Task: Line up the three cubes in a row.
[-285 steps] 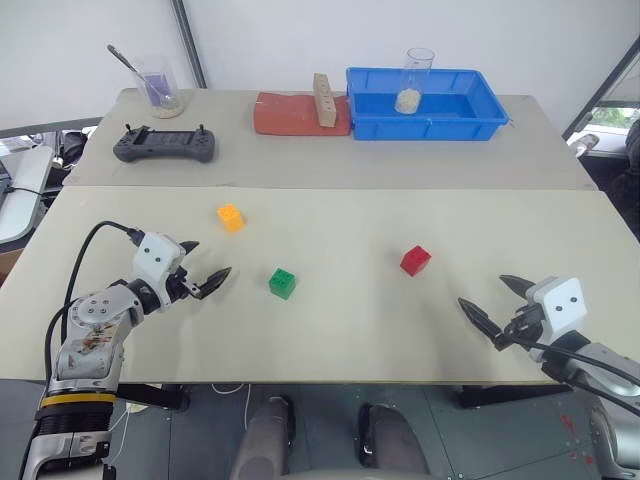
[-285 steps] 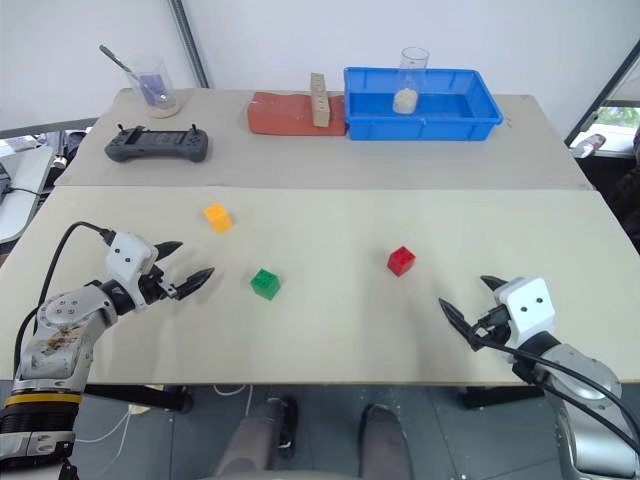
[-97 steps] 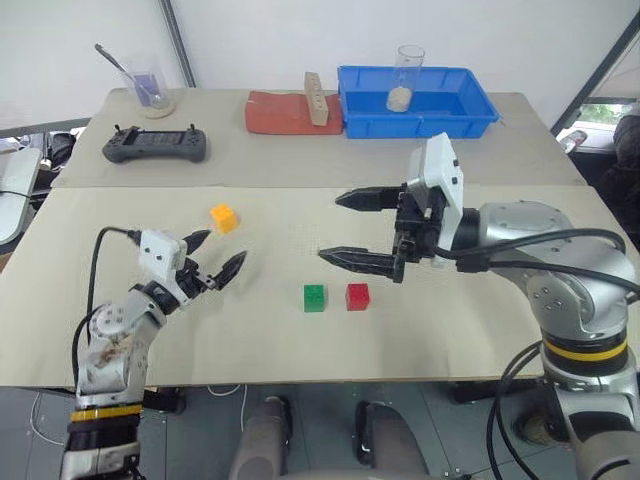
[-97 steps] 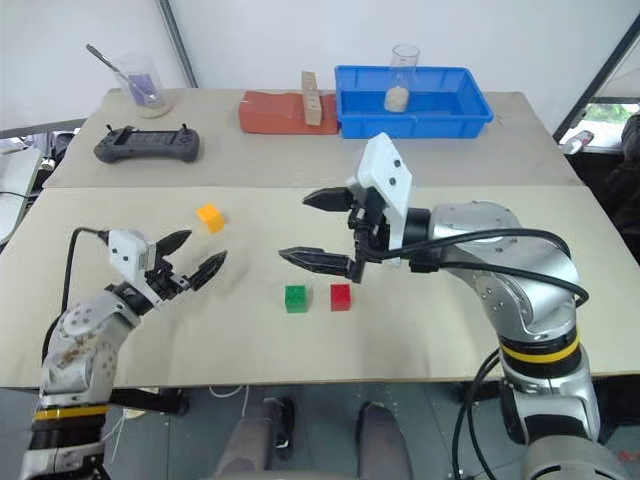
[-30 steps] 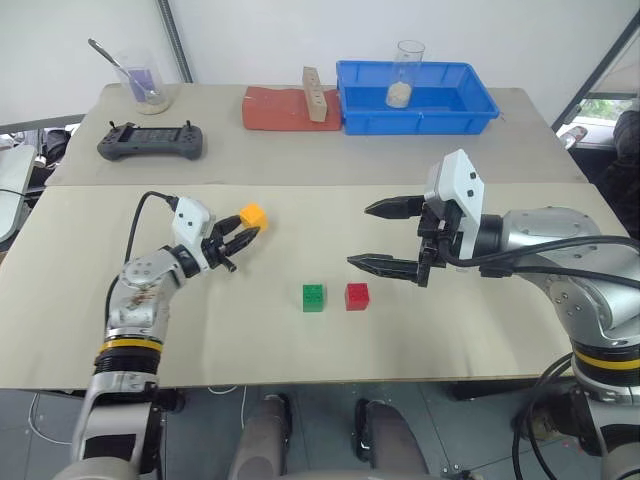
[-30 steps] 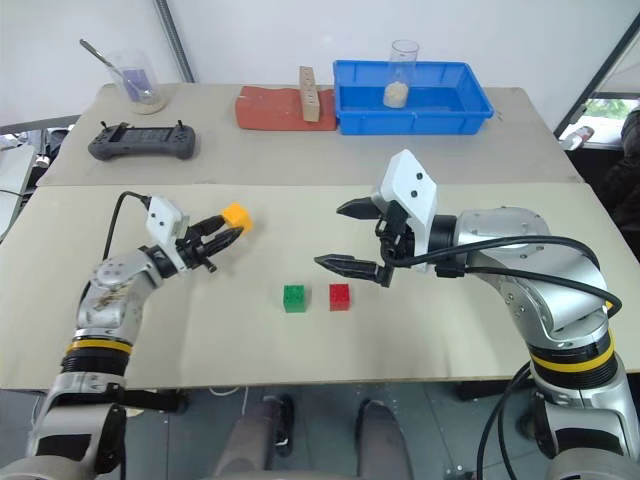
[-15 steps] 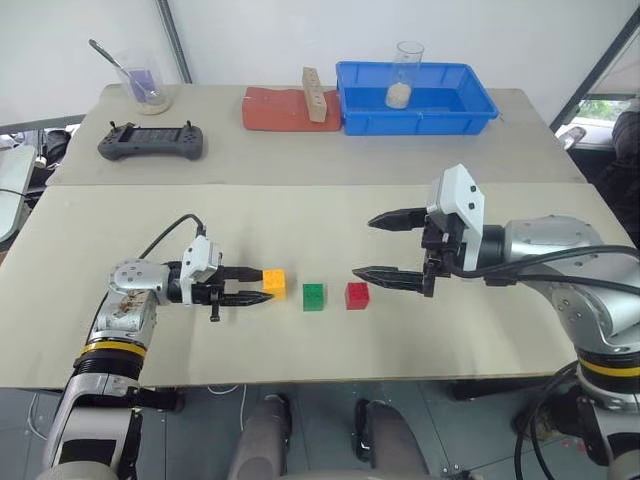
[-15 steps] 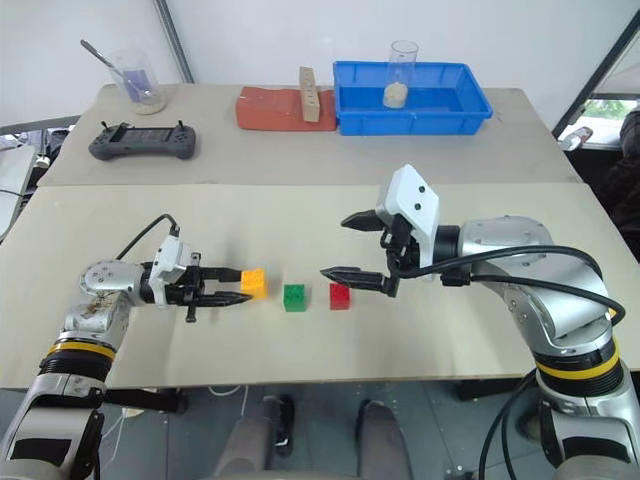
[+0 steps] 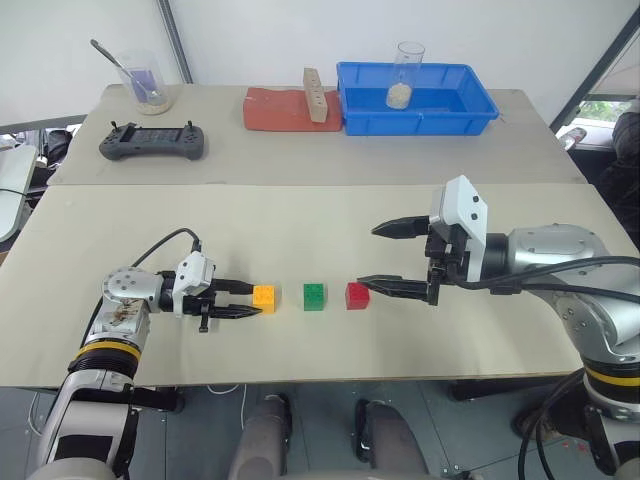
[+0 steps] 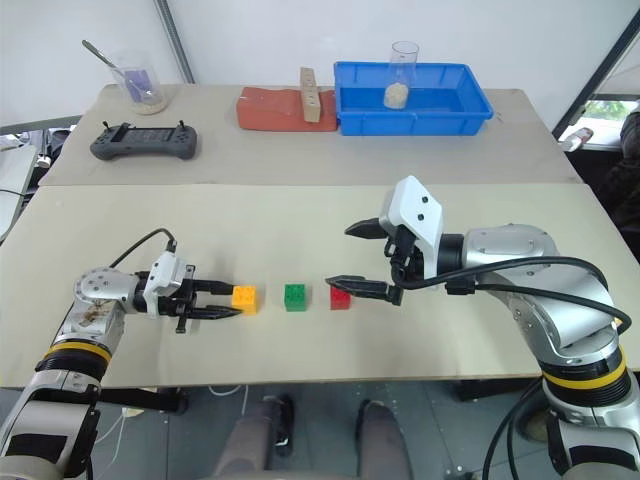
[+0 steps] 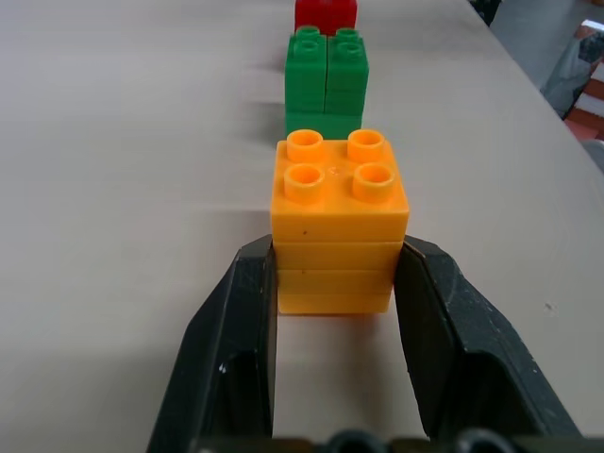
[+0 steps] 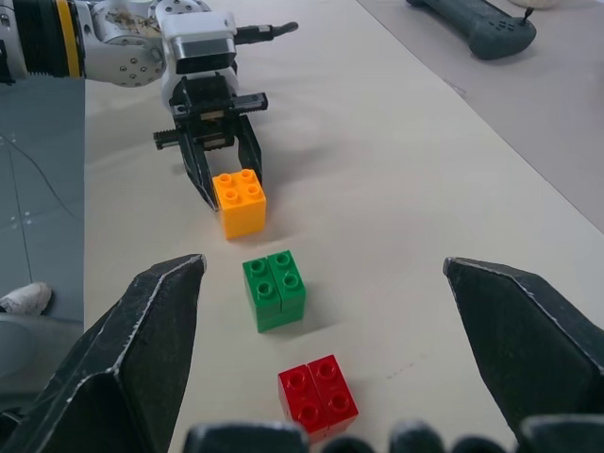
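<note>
The left gripper (image 9: 250, 300) is clamped on the orange-yellow cube (image 9: 264, 295), which sits on the near table (image 9: 300, 220). Beside it come the green cube (image 9: 314, 295), then the red cube (image 9: 357, 295), in one line with small gaps. The right gripper (image 9: 382, 257) hovers spread wide just beyond the red cube, holding nothing.

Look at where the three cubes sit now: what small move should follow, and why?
Probably open the left hand and draw it back: the orange-yellow cube it grips already sits on the table in line with the green cube and red cube.
</note>
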Robot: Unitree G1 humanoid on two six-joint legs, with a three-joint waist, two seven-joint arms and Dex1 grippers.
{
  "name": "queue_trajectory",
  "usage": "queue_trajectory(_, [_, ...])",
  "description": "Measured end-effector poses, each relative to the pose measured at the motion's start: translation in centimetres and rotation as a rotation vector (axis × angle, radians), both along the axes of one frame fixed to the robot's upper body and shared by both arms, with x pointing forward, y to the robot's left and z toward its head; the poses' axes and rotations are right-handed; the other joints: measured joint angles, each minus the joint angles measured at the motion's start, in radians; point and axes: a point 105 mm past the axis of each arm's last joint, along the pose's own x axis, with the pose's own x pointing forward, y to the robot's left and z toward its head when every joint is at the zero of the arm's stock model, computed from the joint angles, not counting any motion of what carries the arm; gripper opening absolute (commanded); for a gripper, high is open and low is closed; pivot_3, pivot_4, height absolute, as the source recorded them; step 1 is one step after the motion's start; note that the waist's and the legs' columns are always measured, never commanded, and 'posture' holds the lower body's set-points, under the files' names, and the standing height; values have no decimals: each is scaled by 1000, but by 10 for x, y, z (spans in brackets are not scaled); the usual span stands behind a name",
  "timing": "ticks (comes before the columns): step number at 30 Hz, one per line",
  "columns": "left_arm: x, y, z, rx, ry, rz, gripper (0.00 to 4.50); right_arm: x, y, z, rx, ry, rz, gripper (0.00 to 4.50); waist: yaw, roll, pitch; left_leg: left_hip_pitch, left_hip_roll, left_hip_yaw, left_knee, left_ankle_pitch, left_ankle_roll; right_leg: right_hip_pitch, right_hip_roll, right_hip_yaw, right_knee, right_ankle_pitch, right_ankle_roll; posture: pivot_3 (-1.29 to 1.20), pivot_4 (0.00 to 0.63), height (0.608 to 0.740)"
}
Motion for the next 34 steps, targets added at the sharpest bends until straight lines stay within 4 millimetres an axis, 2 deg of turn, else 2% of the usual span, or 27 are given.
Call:
queue_trajectory(1, [1,0,0,2,-6,0,1262,0,0,0,0,0,0,4500,0,0,0,0,0,0,0,0,0,0,0,0,0,0,0,0,150,740])
queue_trajectory(3, [2,1,1,1,-8,4,2287,0,0,0,0,0,0,4500,0,0,0,0,0,0,1,0,0,0,0,0,1,0,0,0,150,740])
queue_trajectory(4, [3,2,0,6,-1,9,2601,0,0,0,0,-1,0,4500,0,0,0,0,0,0,1,0,0,0,0,0,1,0,0,0,150,740])
queue_trajectory(8, [3,2,-5,23,21,9,4443,0,0,0,0,-3,1,4500,0,0,0,0,0,0,2,0,0,0,0,0,1,0,0,0,150,740])
queue_trajectory(12, [3,3,-1,35,16,2,4479,0,0,0,-1,-8,-2,4500,0,0,0,0,0,0,2,1,2,0,0,0,1,0,0,0,150,740])
queue_trajectory(15, [4,8,12,50,12,7,4479,-1,-5,-8,-12,13,-10,4500,1,0,0,0,0,0,2,1,2,0,0,0,1,0,0,0,150,740])
queue_trajectory(18, [10,15,40,37,10,76,4479,-3,-19,-14,-36,30,-42,4500,2,0,0,-1,0,0,2,1,2,0,0,0,0,0,0,0,150,740])
queue_trajectory(23, [14,21,98,43,-35,209,4479,-1,-47,-8,-52,12,-130,4500,0,-1,0,-1,0,0,2,-1,-1,0,0,0,0,0,1,0,150,740])
queue_trajectory(26, [17,29,117,61,-53,288,4479,1,-57,-8,-52,14,-154,4500,-1,-1,0,1,0,0,2,-1,-1,0,1,0,1,0,0,0,150,740])
queue_trajectory(34, [22,35,112,103,-74,344,4479,6,-64,-9,-52,-8,-175,4500,0,-1,0,0,0,0,2,-1,-1,0,0,1,0,0,0,0,150,740])
